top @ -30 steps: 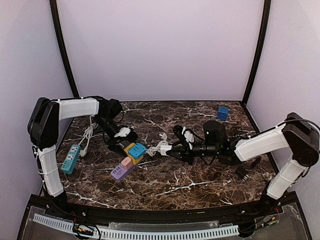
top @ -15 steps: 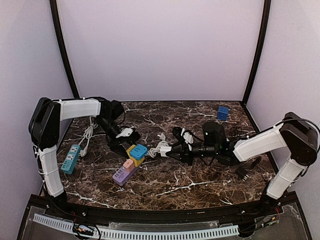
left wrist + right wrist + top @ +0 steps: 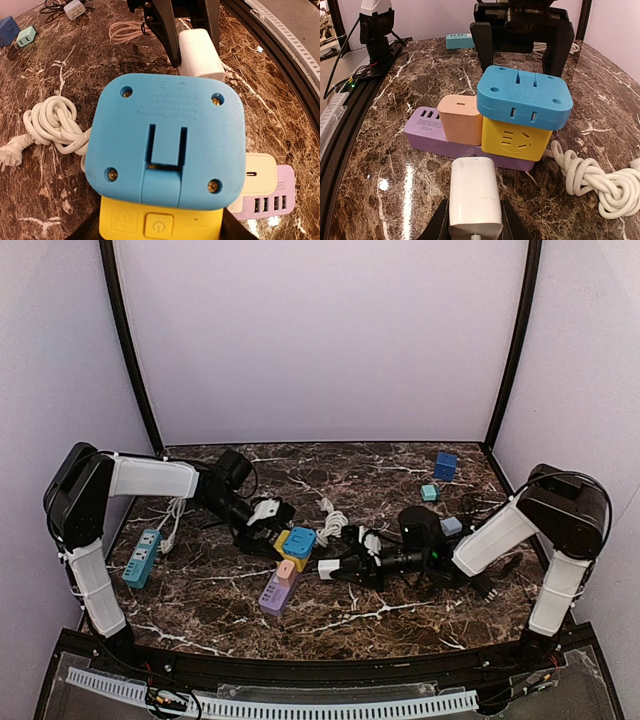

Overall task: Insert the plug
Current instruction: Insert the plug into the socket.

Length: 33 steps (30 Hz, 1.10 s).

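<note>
One white plug sits clamped in the closed jaws of the right gripper, just short of one purple power strip on the desk, at the strip's 6 o'clock in the right wrist view. The strip carries three adapters: peach adapter, yellow adapter and blue adapter. The left gripper has its jaws astride the yellow adapter; whether they clamp it cannot be told.

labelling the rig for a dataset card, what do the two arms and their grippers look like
Left arm and right arm: smooth white shells on the long links, bulky black joints, thin black cables alongside. Left gripper and right gripper: all black, two flat fingers each. A green light glows at the right wrist. No readable markings show.
</note>
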Motion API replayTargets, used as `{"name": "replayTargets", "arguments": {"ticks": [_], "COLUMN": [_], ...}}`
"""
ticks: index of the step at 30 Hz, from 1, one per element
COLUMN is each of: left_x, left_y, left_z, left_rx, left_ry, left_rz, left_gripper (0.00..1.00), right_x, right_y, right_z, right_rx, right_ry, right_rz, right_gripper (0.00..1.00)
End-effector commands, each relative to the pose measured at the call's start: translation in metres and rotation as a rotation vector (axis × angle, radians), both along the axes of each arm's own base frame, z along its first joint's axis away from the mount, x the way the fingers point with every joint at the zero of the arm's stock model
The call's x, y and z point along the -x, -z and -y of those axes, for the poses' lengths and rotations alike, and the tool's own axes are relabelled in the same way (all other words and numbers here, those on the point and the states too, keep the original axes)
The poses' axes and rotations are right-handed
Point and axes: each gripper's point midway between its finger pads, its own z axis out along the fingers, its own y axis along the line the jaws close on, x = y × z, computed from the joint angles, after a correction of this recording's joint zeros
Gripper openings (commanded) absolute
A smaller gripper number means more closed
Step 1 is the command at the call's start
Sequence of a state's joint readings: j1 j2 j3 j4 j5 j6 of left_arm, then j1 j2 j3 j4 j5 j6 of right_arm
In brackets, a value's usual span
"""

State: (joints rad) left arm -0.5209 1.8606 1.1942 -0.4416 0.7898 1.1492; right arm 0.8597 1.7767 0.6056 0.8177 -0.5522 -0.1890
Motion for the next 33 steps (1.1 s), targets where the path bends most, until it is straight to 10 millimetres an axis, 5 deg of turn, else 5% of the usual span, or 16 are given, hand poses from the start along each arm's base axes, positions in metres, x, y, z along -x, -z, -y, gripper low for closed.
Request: {"name": "replayTargets", "arguments": {"ticks": [1, 14, 33], "left_x": [-0.011, -0.003, -0.009], "left_y": [0.021, 0.036, 0.050], "left_z": [-0.001, 0.005, 0.013], "left_rx": [-0.055, -0.113, -0.194], "left_ry": [-0.015, 0.009, -0.084], "left_rz": [0.102, 0.123, 0.120], "left_gripper": [0.01, 0.01, 0.01], "right_x": [0.000, -0.033, -0.049], "right_y": [-0.009, -0.004, -0.019], "right_z": [-0.006, -0.011, -0.017], "right_rx": [-0.093, -0.168, -0.220], "right_ry": [-0.087, 0.008, 0.070], "right_rz": [0.054, 0.099, 0.077], "right_gripper": [0.00, 0.00, 0.00]}}
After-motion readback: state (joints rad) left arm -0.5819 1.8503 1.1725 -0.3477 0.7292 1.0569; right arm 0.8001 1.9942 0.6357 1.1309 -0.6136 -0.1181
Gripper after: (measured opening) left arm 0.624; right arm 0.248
